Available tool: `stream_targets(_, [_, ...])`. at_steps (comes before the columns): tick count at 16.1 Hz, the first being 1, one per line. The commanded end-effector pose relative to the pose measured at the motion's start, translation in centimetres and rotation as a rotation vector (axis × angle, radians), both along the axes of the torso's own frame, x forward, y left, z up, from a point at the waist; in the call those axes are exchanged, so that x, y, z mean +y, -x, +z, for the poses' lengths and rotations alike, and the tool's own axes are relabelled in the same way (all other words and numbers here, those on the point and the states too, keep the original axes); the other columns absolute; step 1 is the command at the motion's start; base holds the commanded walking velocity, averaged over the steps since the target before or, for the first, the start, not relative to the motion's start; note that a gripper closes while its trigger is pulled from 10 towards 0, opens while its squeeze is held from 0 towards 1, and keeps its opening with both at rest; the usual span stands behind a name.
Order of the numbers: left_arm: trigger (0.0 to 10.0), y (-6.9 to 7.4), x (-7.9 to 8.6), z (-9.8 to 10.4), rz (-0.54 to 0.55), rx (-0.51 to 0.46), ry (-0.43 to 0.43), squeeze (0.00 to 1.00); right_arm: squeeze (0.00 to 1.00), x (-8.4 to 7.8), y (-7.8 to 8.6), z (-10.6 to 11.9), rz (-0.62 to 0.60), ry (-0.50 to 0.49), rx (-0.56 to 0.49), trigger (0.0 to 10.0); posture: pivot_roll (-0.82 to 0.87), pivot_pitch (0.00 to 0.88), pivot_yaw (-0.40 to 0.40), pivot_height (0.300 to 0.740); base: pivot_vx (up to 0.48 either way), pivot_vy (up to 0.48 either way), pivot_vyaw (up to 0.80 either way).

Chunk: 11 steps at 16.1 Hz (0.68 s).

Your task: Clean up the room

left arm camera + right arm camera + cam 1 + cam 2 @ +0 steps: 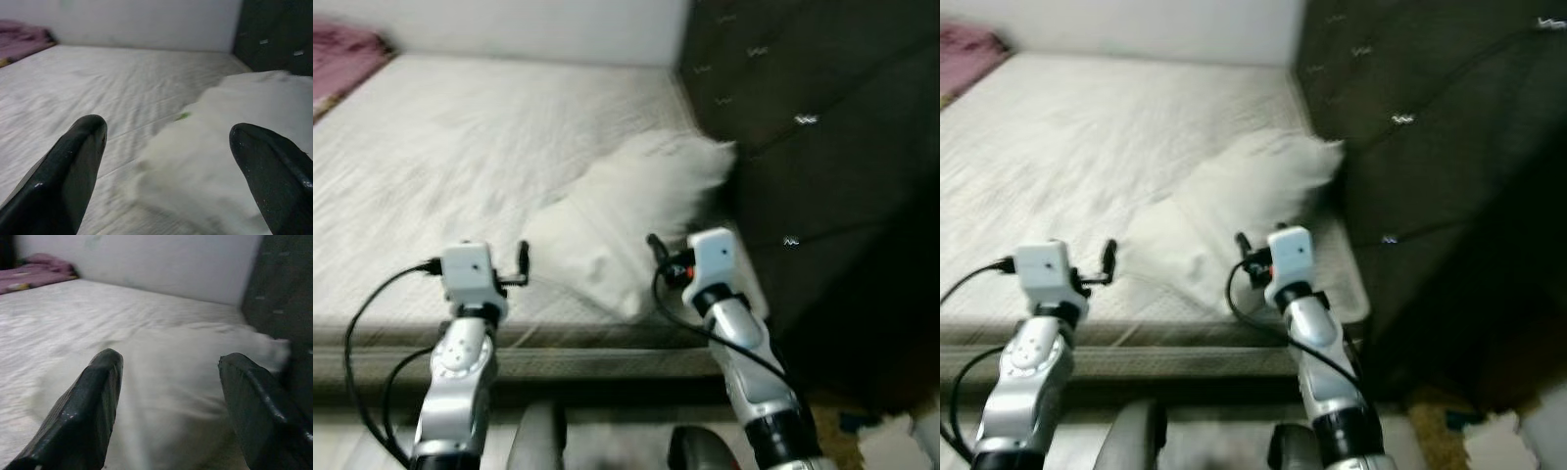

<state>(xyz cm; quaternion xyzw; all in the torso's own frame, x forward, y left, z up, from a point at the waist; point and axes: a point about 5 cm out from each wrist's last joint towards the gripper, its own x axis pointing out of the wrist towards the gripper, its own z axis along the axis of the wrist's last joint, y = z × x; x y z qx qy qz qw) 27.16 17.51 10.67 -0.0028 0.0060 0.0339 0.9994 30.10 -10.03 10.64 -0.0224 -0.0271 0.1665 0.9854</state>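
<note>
Facing the bed, you have both arms raised over its near edge and nothing picked up yet. Your left gripper [166, 161] hangs with its two black fingers spread wide and empty above the white ribbed bedsheet [460, 147], just beside the near corner of the soft white rumpled pillow [626, 211]. Your right gripper [168, 396] is likewise spread and empty, aimed straight at that pillow, which sits between its fingers in the right wrist view without touching them.

The pillow lies askew on the mattress, its far end pushed against the dark tufted upholstered headboard [803, 127]. A crumpled purple-pink blanket [342, 54] sits at the far left corner of the bed. On the floor to your right, some pale crumpled scraps [891, 441] lie near the headboard's base; they are too blurred to identify.

By the look of it, the tidying is at an early stage: the pillow needs straightening, and the blanket and floor scraps remain untouched.
</note>
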Motion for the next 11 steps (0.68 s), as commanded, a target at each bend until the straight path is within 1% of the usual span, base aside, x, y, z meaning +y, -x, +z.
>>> stream_targets(1, [10.0, -0.18, -1.16, -0.04, -0.038, 0.001, 0.035, 0.0, 0.0, -1.07, -0.07, -0.06, -0.028, 0.01, 0.002, 10.0, 0.05, 0.015, -0.026, 0.612, 0.311, 0.0, 0.0])
stream_targets(2, [10.0, -0.22, -1.38, 0.05, -0.053, -0.009, 0.056, 0.0, 0.0, -1.1, -0.11, -0.07, -0.029, 0.009, 0.004, 10.0, 0.05, 0.016, -0.027, 0.612, 0.27, 0.0, 0.0])
stream_targets(4, [10.0, -0.17, -1.58, 0.11, -0.075, -0.011, 0.05, 0.0, 0.0, -1.08, -0.14, -0.09, -0.028, 0.01, 0.004, 10.0, 0.06, 0.016, -0.026, 0.612, 0.375, 0.0, 0.0])
stream_targets(5, [10.0, -0.19, -1.61, 0.01, -0.058, 0.002, 0.058, 0.0, 0.0, -1.04, -0.15, -0.1, -0.025, 0.011, 0.004, 10.0, 0.06, 0.016, -0.026, 0.612, 0.322, 0.0, 0.0])
stream_targets(6, [10.0, -0.29, -1.64, -0.21, -0.042, 0.02, 0.052, 0.0, 0.0, -1.04, -0.15, -0.09, -0.024, 0.013, 0.003, 10.0, 0.06, 0.017, -0.027, 0.612, 0.0, 0.0, 0.0])
stream_targets(9, [10.0, -0.41, -1.82, -0.23, -0.042, 0.02, 0.06, 0.0, 0.0, -1.16, -0.2, -0.09, -0.024, 0.015, 0.005, 10.0, 0.05, 0.023, -0.027, 0.612, 0.0, 0.0, 0.0])
stream_targets(10, [10.0, -0.51, -1.87, -0.19, -0.039, 0.019, 0.064, 0.0, 0.0, -1.21, -0.24, -0.11, -0.021, 0.029, 0.004, 10.0, 0.05, 0.024, -0.029, 0.612, 0.0, 0.0, 0.0])
stream_targets(11, [10.0, -0.7, -2.06, -0.06, -0.033, 0.015, 0.068, 0.0, 0.0, -1.3, -0.29, -0.1, -0.013, 0.062, -0.006, 10.0, 0.05, 0.024, -0.029, 0.612, 0.0, 0.0, 0.73])
